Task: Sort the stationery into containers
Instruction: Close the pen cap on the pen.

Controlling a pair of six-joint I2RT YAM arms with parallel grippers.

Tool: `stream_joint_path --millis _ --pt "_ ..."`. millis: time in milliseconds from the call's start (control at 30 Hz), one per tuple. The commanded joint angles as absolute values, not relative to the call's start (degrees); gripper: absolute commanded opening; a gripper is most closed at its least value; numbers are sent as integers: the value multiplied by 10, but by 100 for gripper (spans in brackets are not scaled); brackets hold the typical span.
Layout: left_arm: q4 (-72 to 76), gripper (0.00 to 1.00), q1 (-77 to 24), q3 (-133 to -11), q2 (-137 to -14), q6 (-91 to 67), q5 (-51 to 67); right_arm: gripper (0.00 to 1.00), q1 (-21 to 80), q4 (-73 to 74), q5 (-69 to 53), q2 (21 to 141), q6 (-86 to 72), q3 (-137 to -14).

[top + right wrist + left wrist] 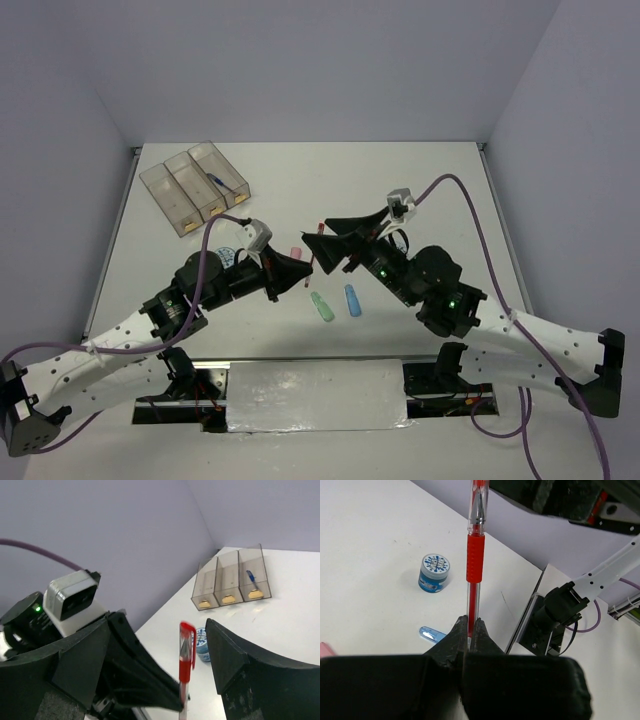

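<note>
My left gripper (pixel 305 268) is shut on the lower end of a red pen (pixel 475 555) and holds it up above the table. My right gripper (pixel 335 245) is open, and the pen's capped end (pixel 186 652) stands between its spread fingers (pixel 240 667) without touching them. A blue-white jar stands on the table; the jar also shows in the right wrist view (pixel 202 642). Pink (pixel 296 253), green (pixel 321 306) and blue (pixel 352 300) bars lie below the grippers. The three joined clear containers (pixel 195 185) sit at the back left, with a blue pen (pixel 228 182) in the rightmost one.
The blue-white jar (pixel 228 254) is partly hidden under the left arm. The two arms meet over the middle of the table, their purple cables arching above them. The arm bases and a white plate (pixel 315 395) sit at the near edge.
</note>
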State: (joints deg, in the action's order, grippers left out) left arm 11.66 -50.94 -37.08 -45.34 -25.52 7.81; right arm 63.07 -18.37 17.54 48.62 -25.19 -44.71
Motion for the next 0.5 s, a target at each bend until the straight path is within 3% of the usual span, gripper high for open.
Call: stream_joint_path --millis 0,167,233,333,467 --pt "152 0 -511 -376 -450 -245 95 83 609 -149 142 516 -219 -504" --pt "142 0 -511 -373 -438 -241 88 81 583 -127 120 539 -229 -515" --pt "142 0 -511 -372 -435 -239 85 75 583 -128 105 544 -225 -517" --pt "138 0 -511 -373 -436 -238 83 58 583 -125 88 545 -222 -519" --pt "135 0 -511 -376 -439 -236 83 53 584 -133 79 539 -222 -510"
